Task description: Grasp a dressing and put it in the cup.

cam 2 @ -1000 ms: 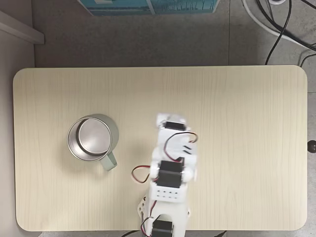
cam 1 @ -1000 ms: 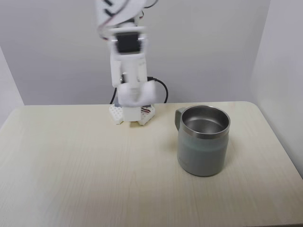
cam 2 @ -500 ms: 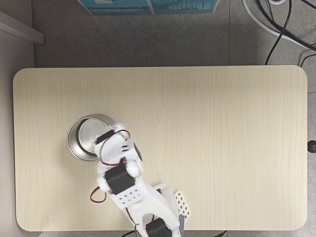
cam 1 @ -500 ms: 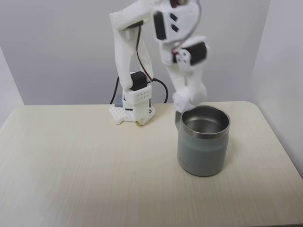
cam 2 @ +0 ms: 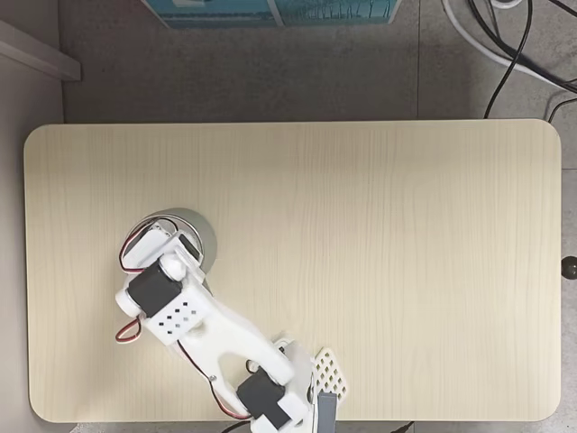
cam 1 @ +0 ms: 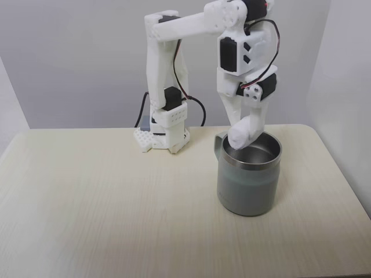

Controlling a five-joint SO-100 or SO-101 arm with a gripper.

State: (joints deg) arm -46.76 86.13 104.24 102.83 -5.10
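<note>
One fixed view looks across the tabletop (cam 1: 87,197) from the front, fairly near; another looks straight down from high up; both show the cup (cam 1: 249,174)

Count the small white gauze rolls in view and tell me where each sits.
1. The small white soft gauze roll is pinched in the white plastic gripper, just above the steel rim of the pale grey-green mug. Any roll deep inside the mug would be hidden.

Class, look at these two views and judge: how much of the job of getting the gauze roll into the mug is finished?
Done: the gauze roll is off the table, gripped by the gripper and carried to the mug. In hand: it hangs right at the mug's steel rim, above the opening; from above, the arm covers most of the mug. Left: open the fingers to drop it in, then withdraw.
</note>
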